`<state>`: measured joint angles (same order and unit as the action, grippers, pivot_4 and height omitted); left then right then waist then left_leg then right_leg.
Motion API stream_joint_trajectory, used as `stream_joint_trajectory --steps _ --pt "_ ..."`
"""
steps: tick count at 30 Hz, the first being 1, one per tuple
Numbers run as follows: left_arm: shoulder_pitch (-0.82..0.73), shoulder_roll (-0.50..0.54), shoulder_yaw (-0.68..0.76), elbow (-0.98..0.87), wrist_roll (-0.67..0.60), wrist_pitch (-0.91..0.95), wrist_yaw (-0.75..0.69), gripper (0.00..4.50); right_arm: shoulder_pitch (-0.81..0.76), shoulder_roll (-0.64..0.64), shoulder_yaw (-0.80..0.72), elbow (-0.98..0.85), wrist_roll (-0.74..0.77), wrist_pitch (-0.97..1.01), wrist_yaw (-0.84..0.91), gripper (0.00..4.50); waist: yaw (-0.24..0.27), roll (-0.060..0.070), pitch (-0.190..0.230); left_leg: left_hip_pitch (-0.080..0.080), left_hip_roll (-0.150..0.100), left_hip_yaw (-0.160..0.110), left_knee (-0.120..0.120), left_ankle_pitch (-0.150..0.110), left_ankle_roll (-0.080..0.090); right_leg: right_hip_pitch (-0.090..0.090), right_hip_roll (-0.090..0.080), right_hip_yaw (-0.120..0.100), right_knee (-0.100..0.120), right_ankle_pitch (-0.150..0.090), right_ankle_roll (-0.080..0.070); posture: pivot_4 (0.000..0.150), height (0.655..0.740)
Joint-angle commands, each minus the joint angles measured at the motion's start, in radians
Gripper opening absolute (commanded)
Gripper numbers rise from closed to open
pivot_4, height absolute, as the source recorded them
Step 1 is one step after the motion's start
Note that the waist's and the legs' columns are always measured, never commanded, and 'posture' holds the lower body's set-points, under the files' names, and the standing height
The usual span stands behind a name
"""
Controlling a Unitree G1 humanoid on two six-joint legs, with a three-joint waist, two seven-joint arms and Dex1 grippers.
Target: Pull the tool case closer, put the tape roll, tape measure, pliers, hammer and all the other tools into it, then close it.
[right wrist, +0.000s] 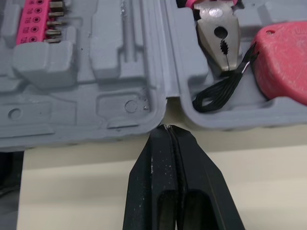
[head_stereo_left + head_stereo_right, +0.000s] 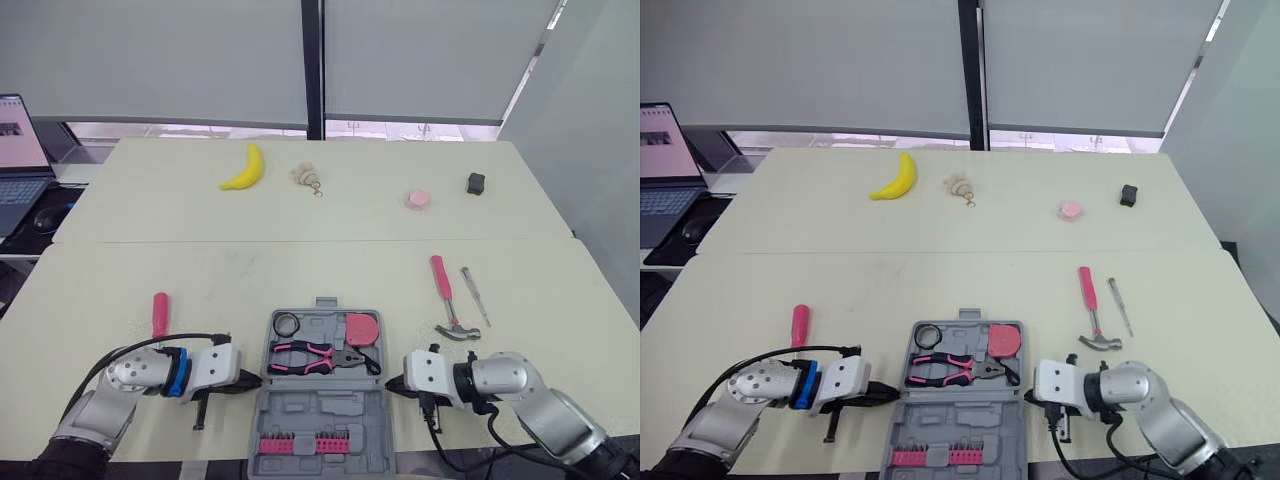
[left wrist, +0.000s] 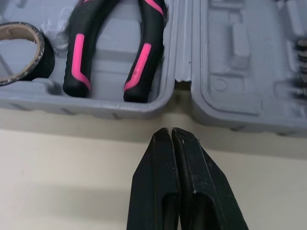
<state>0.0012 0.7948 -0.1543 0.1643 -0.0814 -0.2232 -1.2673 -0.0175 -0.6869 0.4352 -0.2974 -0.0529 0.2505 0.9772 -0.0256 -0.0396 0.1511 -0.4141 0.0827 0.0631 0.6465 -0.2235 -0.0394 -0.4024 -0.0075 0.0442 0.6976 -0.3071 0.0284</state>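
Note:
The grey tool case (image 2: 300,412) lies open at the table's front middle. Its far half holds a black tape roll (image 2: 287,323), pink-and-black pliers (image 2: 315,355) and a pink tape measure (image 2: 362,328). Its near half holds a row of pink bits (image 2: 300,443). My left gripper (image 2: 255,380) is shut, its tip just short of the case's left side at the hinge (image 3: 178,79). My right gripper (image 2: 392,383) is shut, its tip at the case's right side by the hinge (image 1: 165,103). A pink-handled hammer (image 2: 447,300) and a thin metal tool (image 2: 475,295) lie right of the case. A pink-handled screwdriver (image 2: 159,315) lies to its left.
On the far table sit a banana (image 2: 244,168), a beige trinket (image 2: 306,177), a pink round object (image 2: 418,199) and a small black object (image 2: 476,183). A laptop (image 2: 20,150) and mouse (image 2: 45,218) stand on a desk at the far left.

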Motion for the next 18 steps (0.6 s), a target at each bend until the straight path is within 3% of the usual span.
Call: stream_joint_trajectory --steps 1,12,18 --pt "-0.004 -0.015 -0.035 -0.045 -0.001 0.046 0.003 0.06 -0.005 0.011 0.0 -0.01 0.005 -0.012 -0.006 0.0 0.002 0.0 0.0 0.0 0.0 0.0 0.0 0.0 0.0 0.0 0.0 0.0 0.0 0.0 0.0 0.15 0.74" --pt "-0.037 -0.052 -0.03 -0.081 -0.011 0.155 0.034 0.06 -0.009 0.072 -0.021 -0.021 0.023 0.017 -0.034 0.0 0.002 0.002 -0.001 0.001 -0.001 -0.003 0.0 0.0 0.0 0.001 0.0 -0.001 0.0 0.001 0.001 0.15 0.74" --pt "-0.113 -0.084 -0.028 -0.023 0.016 0.155 0.06 0.06 -0.043 0.094 -0.032 0.018 0.021 0.015 -0.038 0.0 0.003 0.002 0.0 0.013 -0.001 -0.003 0.0 0.0 0.0 0.014 0.0 -0.001 -0.001 -0.002 0.004 0.15 0.74"
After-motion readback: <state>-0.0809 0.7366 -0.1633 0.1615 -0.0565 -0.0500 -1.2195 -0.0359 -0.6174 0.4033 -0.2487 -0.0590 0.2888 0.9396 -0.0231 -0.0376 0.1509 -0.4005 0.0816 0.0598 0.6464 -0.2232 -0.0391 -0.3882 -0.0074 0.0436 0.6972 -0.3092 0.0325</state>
